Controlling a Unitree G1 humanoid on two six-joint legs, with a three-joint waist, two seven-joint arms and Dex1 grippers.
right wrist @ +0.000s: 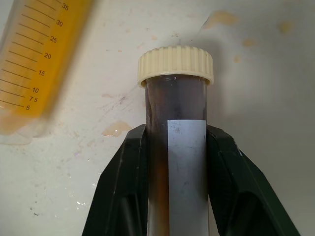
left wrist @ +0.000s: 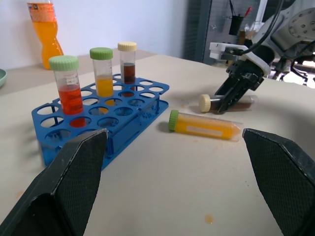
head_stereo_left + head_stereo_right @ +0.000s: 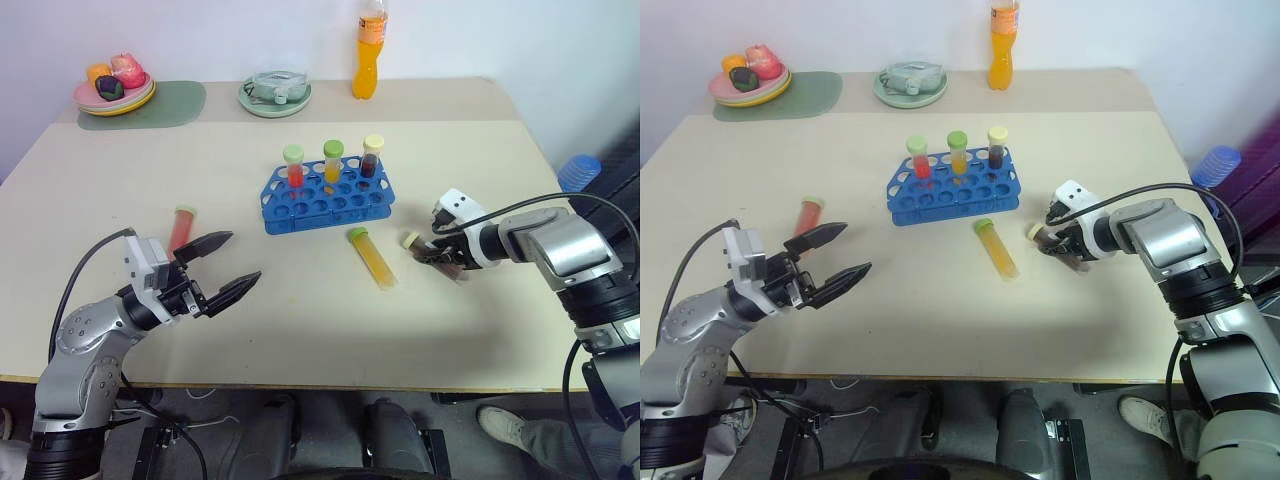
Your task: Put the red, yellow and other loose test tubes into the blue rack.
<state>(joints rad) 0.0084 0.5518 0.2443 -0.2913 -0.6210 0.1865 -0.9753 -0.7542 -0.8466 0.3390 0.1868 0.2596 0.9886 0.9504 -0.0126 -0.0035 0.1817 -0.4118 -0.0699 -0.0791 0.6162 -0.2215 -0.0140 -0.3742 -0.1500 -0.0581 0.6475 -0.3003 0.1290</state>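
Counter (image 3: 300, 330), pale and wide, carrying all the task items. Blue rack (image 3: 330, 205) stands near its middle, with three capped tubes upright in the back row: red, yellow and dark. Right hand (image 3: 441, 258) lies low on the counter to the right of the rack, its two black fingers set on either side of the dark brown tube (image 1: 176, 147), which lies flat; the wrist view shows the fingers against the tube's sides, though the gripper is opening. Left hand (image 3: 225, 265) hovers above the near left of the counter, fingers spread wide and empty. Yellow tube (image 3: 372, 258), green-capped, lies flat between the rack and the right hand. Red tube (image 3: 182, 226) lies flat just beyond the left hand. Step in hand, by judgement: pickup of the brown tube. Next move calls for a firm pinch, a lift, turning the tube cap-up, and alignment over a free hole.
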